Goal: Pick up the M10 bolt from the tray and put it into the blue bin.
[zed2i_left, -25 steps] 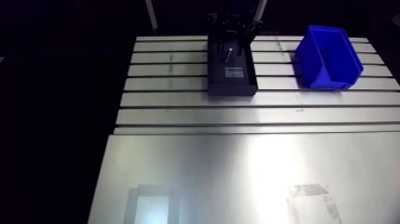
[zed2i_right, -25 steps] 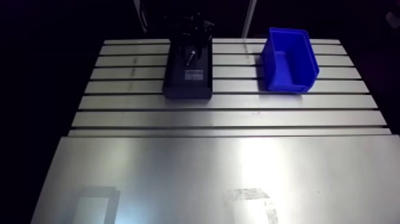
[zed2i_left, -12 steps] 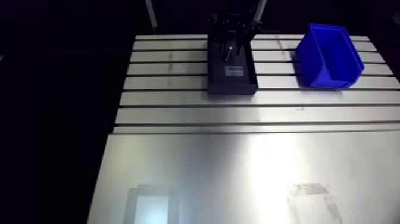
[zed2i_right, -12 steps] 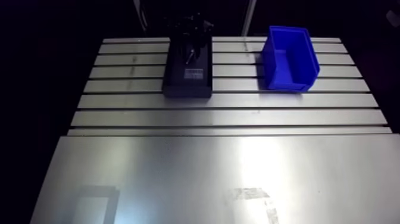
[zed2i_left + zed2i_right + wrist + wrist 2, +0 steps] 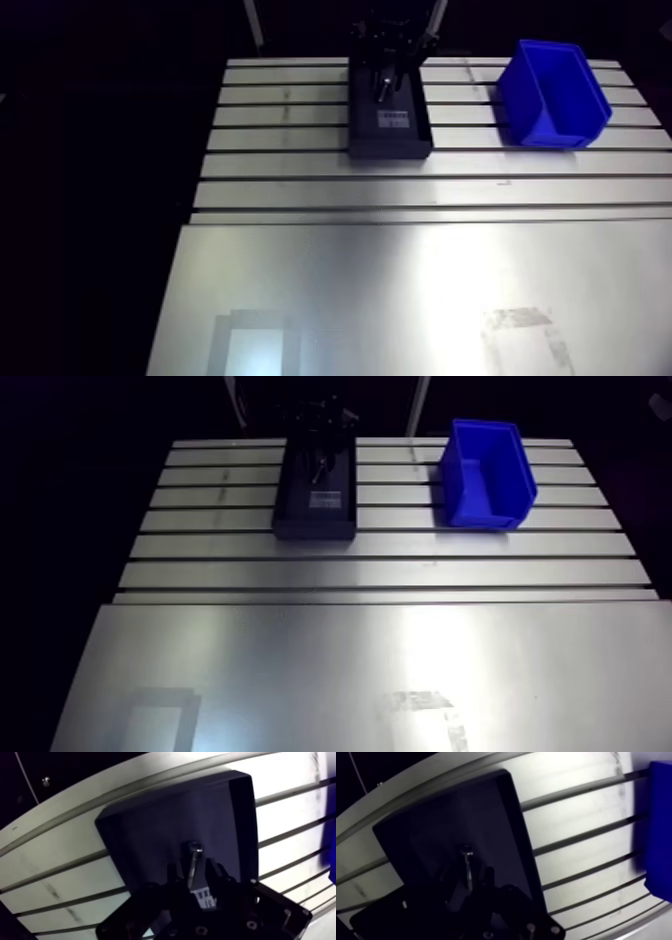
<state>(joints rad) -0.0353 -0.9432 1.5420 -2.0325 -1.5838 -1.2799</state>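
The black two-fingered hand (image 5: pixel 192 874) is down inside the black rectangular plastic tray (image 5: pixel 150 827); its fingers (image 5: pixel 215 872) stand a narrow way apart and straddle the grey metal bolt (image 5: pixel 194 854); in the wrist view a thin dark gap shows on either side of the shank, so the fingers are not pressed on it. The bolt lies on the tray floor, its shank running back between the fingertips and its head just ahead of them. A white label (image 5: pixel 204 897) sits on the tray floor under the hand, partly hidden by it. The tray rests across several ribs of the slotted aluminium table (image 5: pixel 65 877); in the arm view the hand hangs over the tray's far half. The open-topped blue plastic bin (image 5: pixel 485 461) stands on the same far ribs, well apart from the tray and to its right in the arm view. A smooth metal sheet (image 5: pixel 400 290) covers the table's near part.
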